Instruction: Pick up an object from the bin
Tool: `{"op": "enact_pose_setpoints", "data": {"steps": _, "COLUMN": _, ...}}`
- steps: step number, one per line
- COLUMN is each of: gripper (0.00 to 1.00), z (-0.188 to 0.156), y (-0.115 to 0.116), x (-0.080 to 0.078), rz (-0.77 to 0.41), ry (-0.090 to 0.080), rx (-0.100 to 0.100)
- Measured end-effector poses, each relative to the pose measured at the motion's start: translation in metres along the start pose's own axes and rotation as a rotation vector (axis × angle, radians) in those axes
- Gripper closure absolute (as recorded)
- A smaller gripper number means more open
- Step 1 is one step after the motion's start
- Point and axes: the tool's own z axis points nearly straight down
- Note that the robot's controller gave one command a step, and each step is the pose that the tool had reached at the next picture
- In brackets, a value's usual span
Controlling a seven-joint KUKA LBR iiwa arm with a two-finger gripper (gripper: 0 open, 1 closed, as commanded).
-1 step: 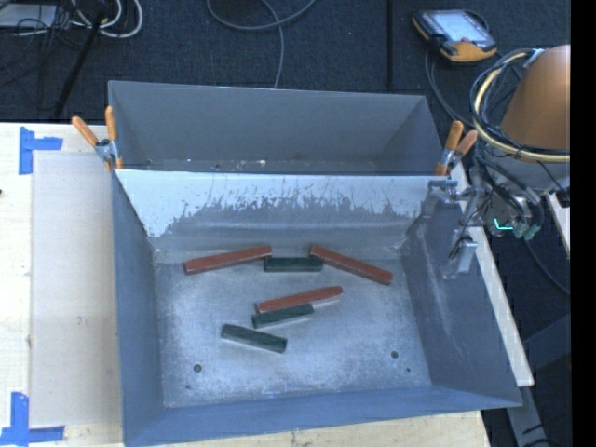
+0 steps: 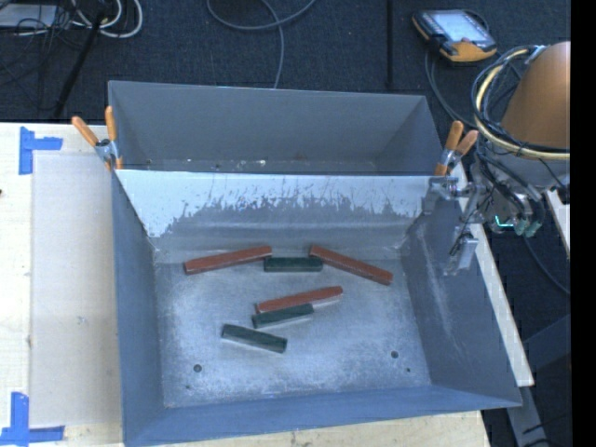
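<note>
Currently parked high on the right side: gripper (image 2: 458,252), pale metal, hanging over the sloping right wall of the grey metal bin (image 2: 279,147), near the back right corner. Wide or narrow: cannot tell from this angle. Behind it, as part of the arm: smooth, rounded orange cover (image 2: 549,96), ringed by looped dark cables (image 2: 494,82).

Bin: dull grey sheet metal, walls slanting down to a flat floor. Floor and back wall scuffed and speckled with pale scratches.

On the floor, well apart from the gripper: six slim, straight-edged bars in two colours, all lying flat. Surfaces matte, ends squared off.

Toward the back, in a loose row:
- long reddish-brown bar (image 2: 228,259) on the left, slightly tilted
- short dark green bar (image 2: 292,264) just beside its right end
- slanted reddish-brown bar (image 2: 350,265) on the right, dropping toward the right wall, nearest of all to the gripper

In the middle: central reddish-brown bar (image 2: 299,299) and, along its front edge, middle dark green bar (image 2: 283,316), roughly parallel and apparently touching.

Nearer the front, apart from that pair: front dark green bar (image 2: 253,338), with a paler top face.
</note>
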Motion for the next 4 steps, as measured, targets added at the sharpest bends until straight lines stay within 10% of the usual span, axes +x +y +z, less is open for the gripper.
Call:
{"op": "enact_pose_setpoints", "data": {"steps": 2, "gripper": 0.0, "z": 0.014, "y": 0.009, "x": 0.0, "rz": -0.068, "ry": 0.013, "rx": -0.004}}
{"op": "enact_pose_setpoints", "data": {"steps": 3, "gripper": 0.0, "z": 0.034, "y": 0.027, "x": -0.009, "rz": -0.072, "ry": -0.012, "rx": 0.002}}
{"op": "enact_pose_setpoints", "data": {"steps": 4, "gripper": 0.0, "z": 0.106, "y": 0.043, "x": 0.005, "rz": 0.006, "ry": -0.003, "rx": -0.001}}
